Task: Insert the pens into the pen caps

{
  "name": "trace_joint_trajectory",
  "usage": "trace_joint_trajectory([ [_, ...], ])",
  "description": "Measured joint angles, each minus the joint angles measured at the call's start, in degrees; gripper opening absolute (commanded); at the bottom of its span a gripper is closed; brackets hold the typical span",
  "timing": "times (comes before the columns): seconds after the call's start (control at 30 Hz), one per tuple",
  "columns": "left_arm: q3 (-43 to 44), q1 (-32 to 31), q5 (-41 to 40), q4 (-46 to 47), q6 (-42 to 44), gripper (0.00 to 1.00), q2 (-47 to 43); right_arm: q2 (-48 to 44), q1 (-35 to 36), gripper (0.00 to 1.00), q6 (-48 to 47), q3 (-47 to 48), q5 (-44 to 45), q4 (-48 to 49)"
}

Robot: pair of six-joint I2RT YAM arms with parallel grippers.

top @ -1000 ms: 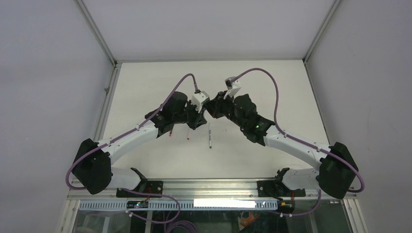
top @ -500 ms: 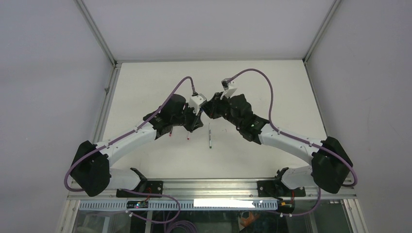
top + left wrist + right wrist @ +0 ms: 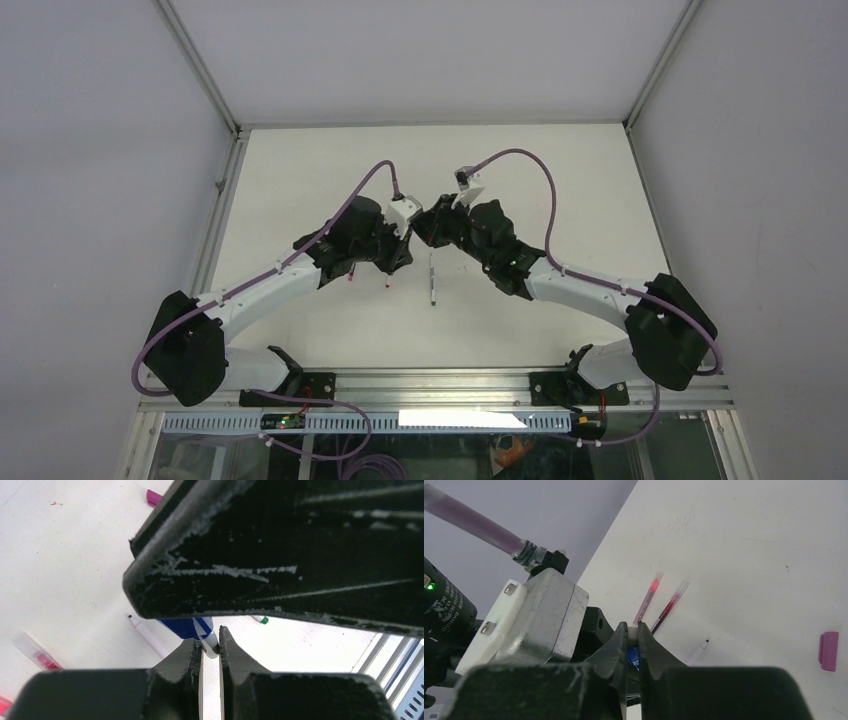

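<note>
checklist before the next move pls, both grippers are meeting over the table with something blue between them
1. Left gripper holding the white pen: ok, its fingers are closed on it.
2. Right gripper holding the blue cap: ok, blue shows between its closed fingers.
3. Pen tip lined up with the cap's mouth: cannot tell, the right gripper's body hides the joint.
4. Cap fully seated on the pen: cannot tell.
5. Pale pen out of the way: ok, it lies flat on the table below the grippers.
6. Magenta cap free for later: ok, it lies alone on the table.
</note>
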Motion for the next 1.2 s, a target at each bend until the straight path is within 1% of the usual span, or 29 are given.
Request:
trace_joint_trajectory([
  [0.23, -0.1, 0.4, -1.0, -3.2, 0.4, 0.0, 0.0, 2.4, 1.2, 0.0, 1.3, -0.1, 0.6, 2.0],
  [0.67, -0.1, 1.1, -1.6, -5.2, 1.2, 0.0, -1.2, 2.8, 2.3, 0.0, 1.6, 0.3, 1.5, 2.3],
  [0.8, -1.0, 1.1, -1.2, -4.3, 1.2, 0.0, -1.7, 2.5, 2.6, 0.07, 0.3, 2.4, 2.1, -0.9],
  [0.93, -4.8, 1.1, 1.0, 0.2, 0.4, 0.0, -3.9, 1.2, 3.1, 0.11, -3.9, 6.9, 2.2, -10.1],
  [1.03, -7.4, 1.1, 2.4, 4.7, -0.8, 0.0, -5.9, 1.0, 1.7, 0.15, -6.9, 10.9, 0.3, -16.2],
  [1.1, -8.6, 1.5, 3.4, 7.7, -1.4, 0.0, -7.0, 1.2, 0.2, 0.27, -8.7, 14.1, -2.1, -20.1],
  [1.13, -8.8, 1.6, 4.0, 8.6, -1.7, 0.0, -7.3, 1.4, -0.7, 0.36, -9.6, 15.6, -3.0, -21.9],
  [1.17, -8.9, 1.6, 5.0, 9.7, -1.7, 0.0, -7.5, 1.6, -1.5, 0.4, -10.5, 16.9, -3.4, -23.3],
  [1.2, -9.0, 1.3, 7.0, 11.3, -1.7, 0.0, -7.7, 2.1, -2.8, 0.42, -11.7, 18.5, -3.6, -24.9],
])
